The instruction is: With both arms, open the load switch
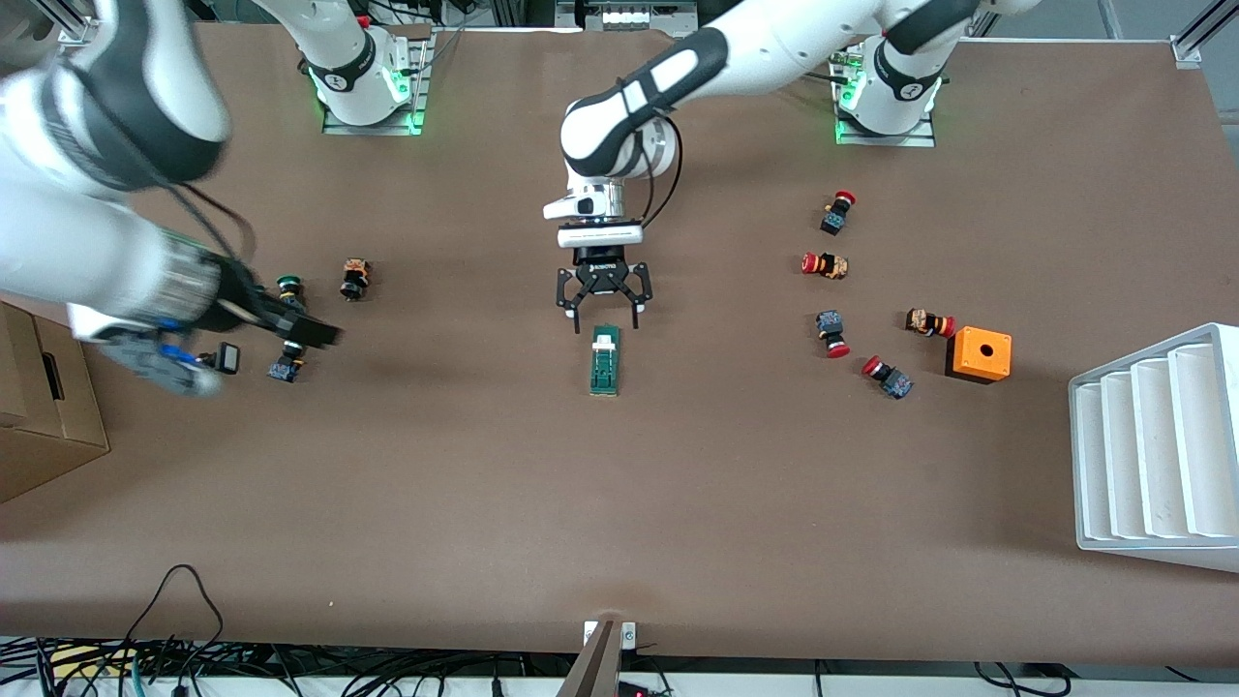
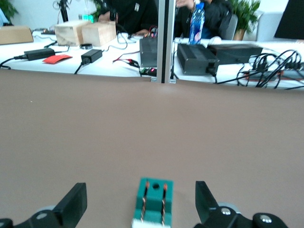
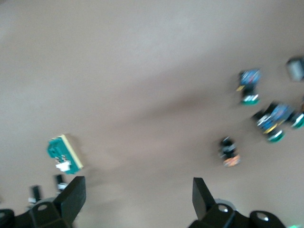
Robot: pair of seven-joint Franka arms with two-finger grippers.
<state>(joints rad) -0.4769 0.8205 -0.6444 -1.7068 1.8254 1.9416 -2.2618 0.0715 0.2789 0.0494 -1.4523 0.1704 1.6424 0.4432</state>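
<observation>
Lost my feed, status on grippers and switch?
Left gripper open, just above load switch, empty. Right gripper open, over green push buttons. Switch lies free on table, nothing blocking.

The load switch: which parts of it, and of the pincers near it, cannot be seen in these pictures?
- Load switch, left wrist view: white end cut off by the picture's edge.
- Load switch, right wrist view: blurred; detail unreadable.
- Left pincer, front view: open; not touching the switch.
- Right pincer, front view: blurred by motion.

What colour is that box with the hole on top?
The box is orange, clearest in the front view.
</observation>
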